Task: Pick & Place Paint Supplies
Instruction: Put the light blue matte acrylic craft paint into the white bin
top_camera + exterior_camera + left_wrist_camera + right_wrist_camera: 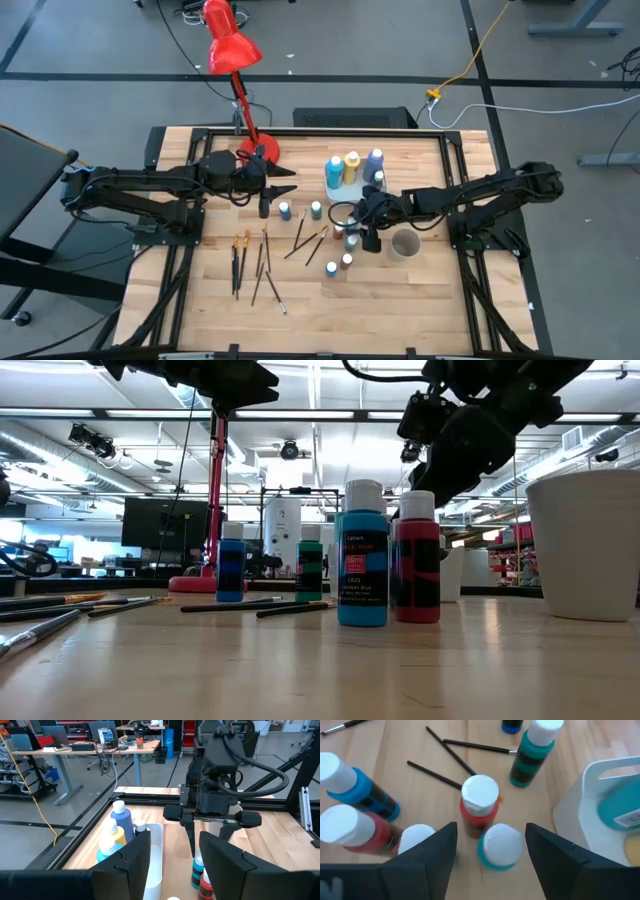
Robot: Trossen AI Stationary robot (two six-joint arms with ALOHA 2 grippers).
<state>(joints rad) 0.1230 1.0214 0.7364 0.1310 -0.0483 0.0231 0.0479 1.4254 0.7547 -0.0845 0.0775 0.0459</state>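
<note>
Right tool spread wide above seven loose paint bottles, three black brushes beyond.

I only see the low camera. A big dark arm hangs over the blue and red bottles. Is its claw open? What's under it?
Observer: Yes, that's the right claw, and it's open. A teal bottle with a white cap shows in the gap between its fingers, not gripped.
Operator: Is there a box for the paints?
Observer: Yes. A white tray at the back of the table already holds several bottles.
Operator: Where's the other arm?
Observer: The left claw hangs open near the red lamp's base, holding nothing.
</note>
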